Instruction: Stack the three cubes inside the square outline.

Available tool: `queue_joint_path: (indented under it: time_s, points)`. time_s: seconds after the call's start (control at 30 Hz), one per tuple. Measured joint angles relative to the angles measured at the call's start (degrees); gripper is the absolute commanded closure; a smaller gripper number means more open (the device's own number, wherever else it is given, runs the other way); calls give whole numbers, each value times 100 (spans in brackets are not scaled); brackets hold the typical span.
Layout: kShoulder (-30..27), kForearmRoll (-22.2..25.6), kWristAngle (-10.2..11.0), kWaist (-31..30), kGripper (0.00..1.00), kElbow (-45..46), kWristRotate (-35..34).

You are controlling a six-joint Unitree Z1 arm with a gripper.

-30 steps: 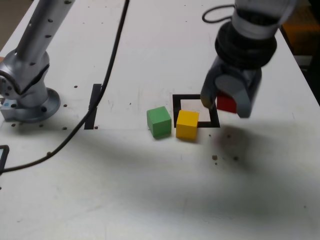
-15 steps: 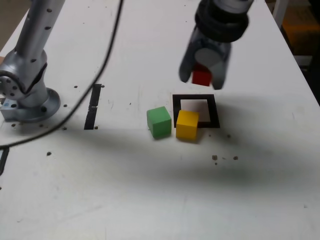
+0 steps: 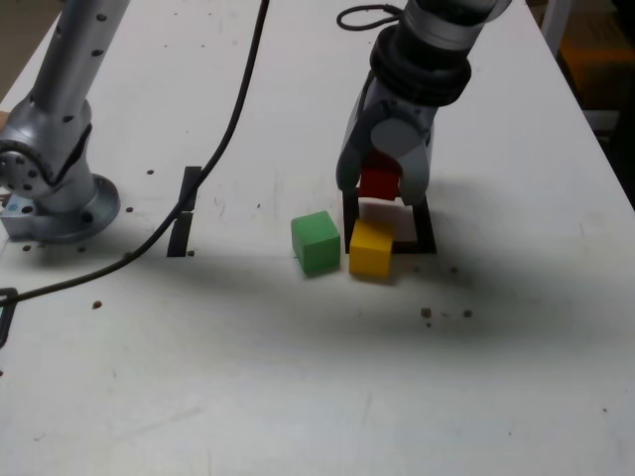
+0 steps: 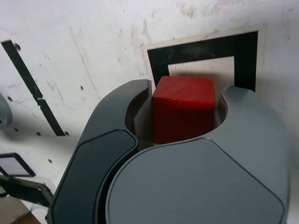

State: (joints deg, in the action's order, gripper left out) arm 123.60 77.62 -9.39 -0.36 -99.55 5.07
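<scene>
The gripper [image 3: 382, 183] is clenching the red cube [image 4: 183, 108] and hanging right over the square outline [image 4: 203, 49], whose white middle is lying just beneath and beyond the cube. The yellow cube [image 3: 371, 247] is sitting on the outline's near corner, the green cube [image 3: 316, 241] beside it.

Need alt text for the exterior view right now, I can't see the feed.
The gripper, shut on the red cube, hangs over the black square outline on the white table. The yellow cube overlaps the outline's near edge, with the green cube beside it toward the exterior view's left.
</scene>
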Motion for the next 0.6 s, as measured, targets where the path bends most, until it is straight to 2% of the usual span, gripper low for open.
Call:
queue_joint_path:
  time_s: [0.13, 0.23, 0.37, 0.53, 0.6]
  points:
    - [2, -28, -205, 0, 83, 57, -6]
    - [2, -28, -469, 0, 83, 138, -6]
    - [2, -28, -637, -25, 83, 196, -6]
    - [1, -27, -946, -163, 83, 307, -6]
    - [1, -18, -997, -210, 83, 312, -6]
